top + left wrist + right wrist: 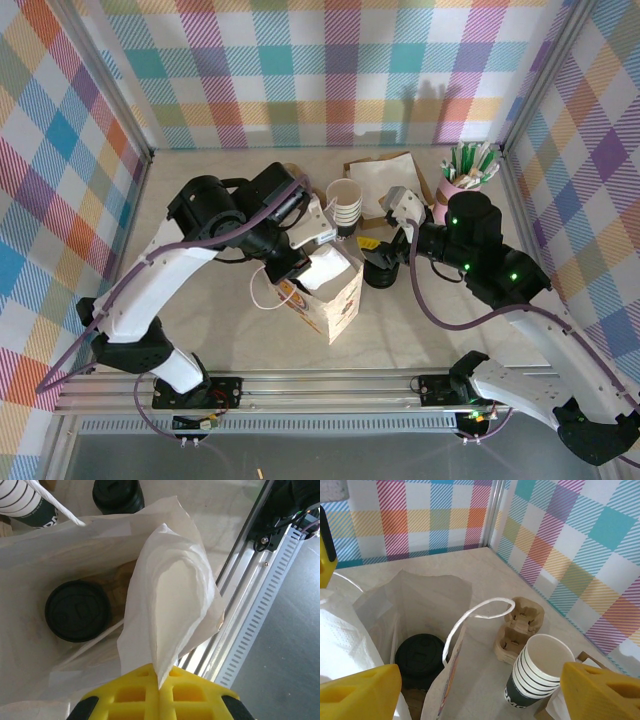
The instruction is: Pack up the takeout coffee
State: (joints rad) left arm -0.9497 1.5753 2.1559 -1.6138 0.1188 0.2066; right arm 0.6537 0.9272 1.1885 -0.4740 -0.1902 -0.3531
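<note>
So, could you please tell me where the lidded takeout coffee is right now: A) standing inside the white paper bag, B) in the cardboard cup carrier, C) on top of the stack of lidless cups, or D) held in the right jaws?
A: the takeout coffee, black lid up, stands down inside the open paper bag.

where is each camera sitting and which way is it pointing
top external: fixed above and behind the arms, looking down on the table; both arms show, left hand over the paper bag, right hand beside it.
left wrist: on the left arm, looking down into the bag at the takeout coffee; its yellow fingers pinch a white napkin.
right wrist: on the right arm, facing leftward over the bag and cup stack; its fingers stand apart.
shared: both wrist views show the coffee inside the bag.
</note>
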